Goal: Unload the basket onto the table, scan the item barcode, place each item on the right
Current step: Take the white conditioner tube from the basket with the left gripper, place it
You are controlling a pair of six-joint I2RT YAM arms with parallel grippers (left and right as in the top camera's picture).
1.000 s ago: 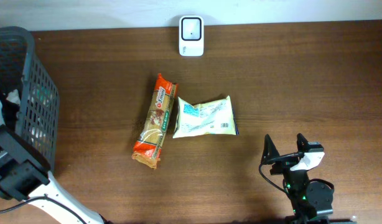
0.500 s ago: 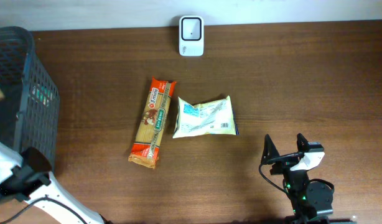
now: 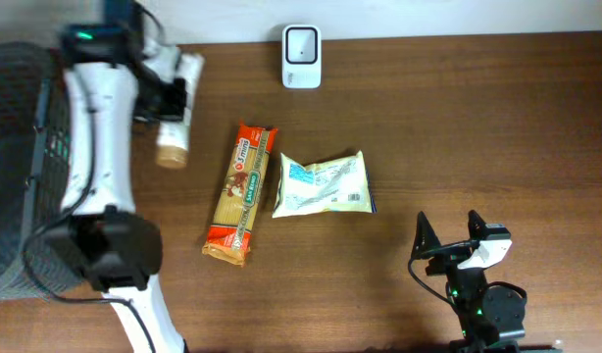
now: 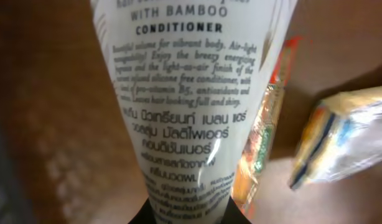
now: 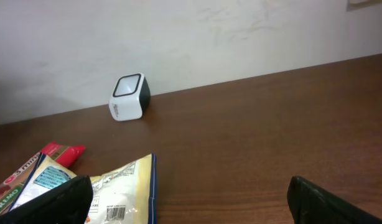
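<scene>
A white conditioner tube (image 3: 176, 123) with a tan cap hangs over the table's back left, with my left gripper (image 3: 169, 95) shut on it. In the left wrist view the tube (image 4: 191, 93) fills the frame with its printed text facing the camera, and the left gripper (image 4: 191, 213) pinches its lower end. No barcode shows on that side. The white scanner (image 3: 301, 56) stands at the back centre, also seen as the scanner (image 5: 130, 98) by the wall. My right gripper (image 3: 448, 231) rests open at the front right; the right gripper (image 5: 191, 205) holds nothing.
An orange snack packet (image 3: 244, 193) and a white-and-yellow pouch (image 3: 324, 184) with a barcode lie mid-table. The pouch (image 5: 116, 193) sits just ahead of the right fingers. A dark mesh basket (image 3: 17, 147) stands at the left edge, partly behind my left arm.
My left arm has come up out of the basket and swung over the table's back left, carrying the conditioner tube. The orange packet shifted slightly. The right arm has not moved.
</scene>
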